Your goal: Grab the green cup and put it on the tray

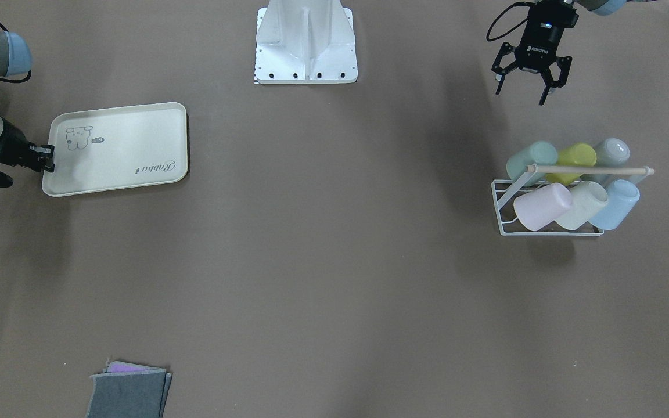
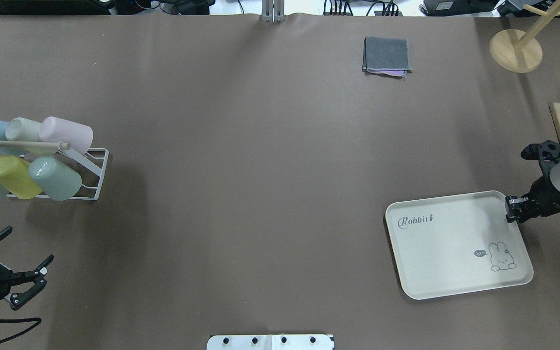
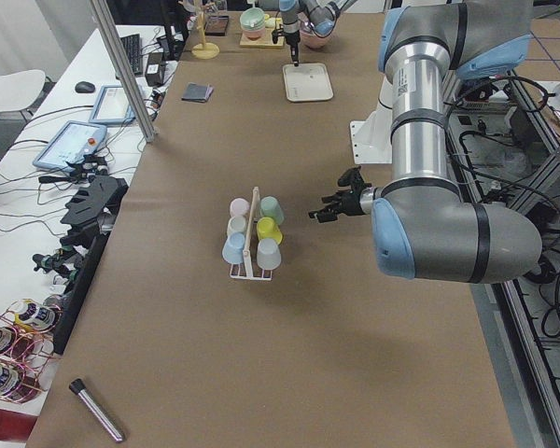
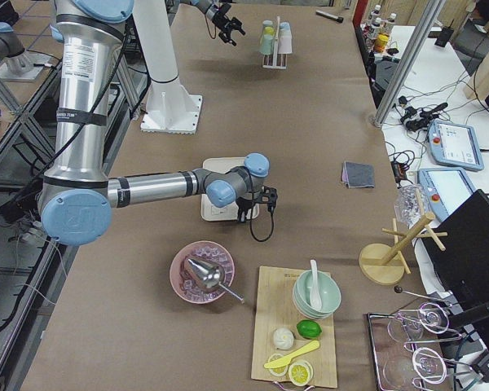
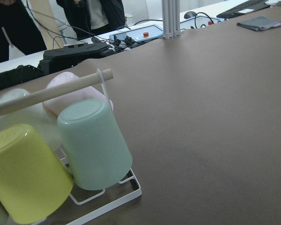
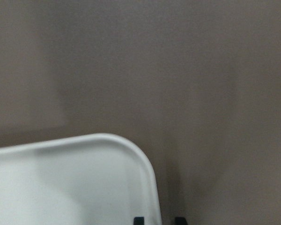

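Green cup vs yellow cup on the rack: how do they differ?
Colour: the green cup is pale mint, the yellow cup chartreuse. Place: the green cup ends its row on the rack; the yellow cup sits mid-row beside it. Shared: same handleless shape and size, both tilted bottom-up.

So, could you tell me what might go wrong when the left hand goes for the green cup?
The green cup lies tilted in the wire rack, close beside the yellow-green cup; the open left hand might nudge or grab that neighbour.
The wooden bar runs between the two cup rows, so the hand could catch it and drag the rack.
The right hand sits at the rim of the tray; if it shifts the tray, the placing spot moves.
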Tool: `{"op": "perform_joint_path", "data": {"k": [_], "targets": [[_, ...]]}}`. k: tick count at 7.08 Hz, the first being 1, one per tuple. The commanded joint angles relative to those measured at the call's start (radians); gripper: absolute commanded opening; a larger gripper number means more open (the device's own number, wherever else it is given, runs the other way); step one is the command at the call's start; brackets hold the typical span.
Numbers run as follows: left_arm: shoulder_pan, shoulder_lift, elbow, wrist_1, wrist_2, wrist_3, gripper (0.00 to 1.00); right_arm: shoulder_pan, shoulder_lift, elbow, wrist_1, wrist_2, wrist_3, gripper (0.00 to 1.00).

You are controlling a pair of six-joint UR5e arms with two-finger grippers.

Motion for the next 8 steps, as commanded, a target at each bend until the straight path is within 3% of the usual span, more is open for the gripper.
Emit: {"op": "perform_joint_path", "data": {"k": [1, 3, 5, 7, 8], "targets": [[0.006, 0.0, 0.004, 0.044, 0.086, 0.5, 0.98, 0.0, 0.0, -0.005, 0.0, 0.0, 0.0, 0.32], [0.005, 0.001, 0.001, 0.047, 0.119, 0.833, 0.98, -0.002, 0.0, -0.006, -0.001, 0.0, 0.0, 0.3], [0.0, -0.002, -0.004, 0.129, 0.159, 1.194, 0.98, -0.003, 0.003, -0.012, 0.0, 0.0, 0.0, 0.27], [0.003, -0.012, -0.007, 0.277, 0.168, 1.334, 0.98, -0.003, 0.003, -0.013, 0.0, 0.0, 0.0, 0.23], [0.003, -0.026, -0.007, 0.371, 0.205, 1.367, 0.97, -0.003, 0.003, -0.013, 0.0, 0.0, 0.0, 0.17]]}}
